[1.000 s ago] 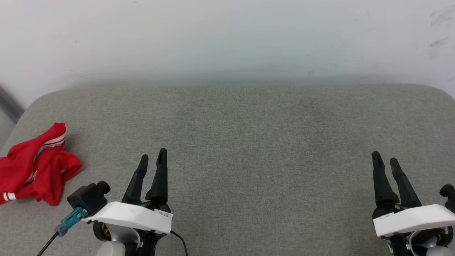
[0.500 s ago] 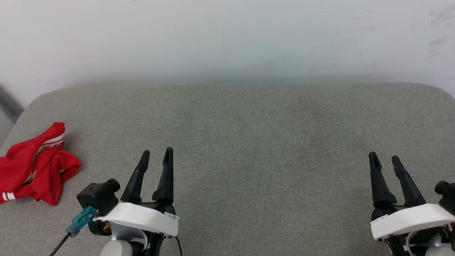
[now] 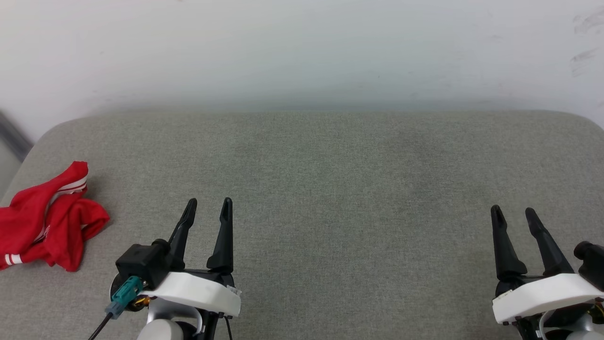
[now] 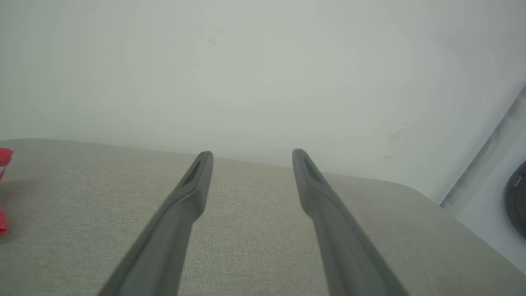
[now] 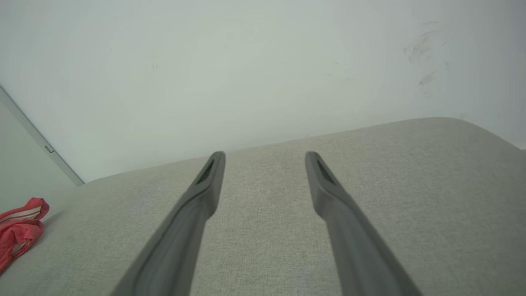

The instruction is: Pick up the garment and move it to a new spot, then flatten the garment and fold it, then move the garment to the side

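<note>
garment (image 3: 47, 215): soft red cloth, matt, crumpled into loose folds; the white striped trim looks like the same knit.
padded surface (image 3: 330, 189): grey woven cloth, matt, with a fine grainy weave, lying smooth.
wall (image 3: 302, 47): pale, matt and smooth like paint, with a few dark scuff marks at the right.
left gripper (image 3: 209, 202): fingers of black plastic, matt and smooth.
right gripper (image 3: 512, 209): same dark, matt, smooth finish.
wrist shell (image 3: 193, 293): white hard plastic, smooth, with a faint sheen.
camera block (image 3: 141, 259): black hard casing, matt.
connector (image 3: 123, 292): teal plastic, smooth.
</note>
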Tool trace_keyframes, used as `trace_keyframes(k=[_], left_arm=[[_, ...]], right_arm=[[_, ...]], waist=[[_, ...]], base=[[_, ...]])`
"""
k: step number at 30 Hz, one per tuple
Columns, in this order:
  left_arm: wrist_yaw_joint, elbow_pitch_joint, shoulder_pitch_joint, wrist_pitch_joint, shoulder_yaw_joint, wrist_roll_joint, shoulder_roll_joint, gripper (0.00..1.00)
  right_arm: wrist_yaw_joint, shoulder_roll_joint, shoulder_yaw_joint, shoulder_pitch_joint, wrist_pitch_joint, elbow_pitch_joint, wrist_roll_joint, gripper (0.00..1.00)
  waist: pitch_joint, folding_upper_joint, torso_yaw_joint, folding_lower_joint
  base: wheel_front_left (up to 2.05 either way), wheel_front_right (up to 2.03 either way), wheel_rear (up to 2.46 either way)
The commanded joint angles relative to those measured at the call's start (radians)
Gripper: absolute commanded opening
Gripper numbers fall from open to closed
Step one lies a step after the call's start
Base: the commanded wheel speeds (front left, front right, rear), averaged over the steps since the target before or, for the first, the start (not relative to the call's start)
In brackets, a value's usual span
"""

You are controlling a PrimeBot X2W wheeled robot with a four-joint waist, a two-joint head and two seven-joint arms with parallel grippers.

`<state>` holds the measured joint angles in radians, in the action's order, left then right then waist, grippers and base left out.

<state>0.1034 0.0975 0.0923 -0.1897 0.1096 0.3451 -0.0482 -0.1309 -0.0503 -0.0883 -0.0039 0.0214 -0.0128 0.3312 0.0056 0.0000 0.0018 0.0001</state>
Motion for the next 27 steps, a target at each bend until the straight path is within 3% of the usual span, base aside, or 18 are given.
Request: trace_keyframes(k=[1, 27], left_arm=[[-0.008, -0.007, 0.009, -0.012, 0.001, -0.027, -0.003, 1.00], [-0.053, 0.036, 0.015, -0.062, -0.005, -0.184, -0.003, 1.00]], right_arm=[[0.000, 0.000, -0.004, 0.004, 0.004, -0.015, -0.027, 1.00], [0.000, 0.000, -0.020, 0.025, 0.004, -0.031, -0.190, 1.00]], waist=[[0.000, 0.0000, 0.001, -0.0001], [0.001, 0.0000, 0.006, -0.0001]], base=[[0.00, 0.00, 0.00], [0.00, 0.00, 0.00]])
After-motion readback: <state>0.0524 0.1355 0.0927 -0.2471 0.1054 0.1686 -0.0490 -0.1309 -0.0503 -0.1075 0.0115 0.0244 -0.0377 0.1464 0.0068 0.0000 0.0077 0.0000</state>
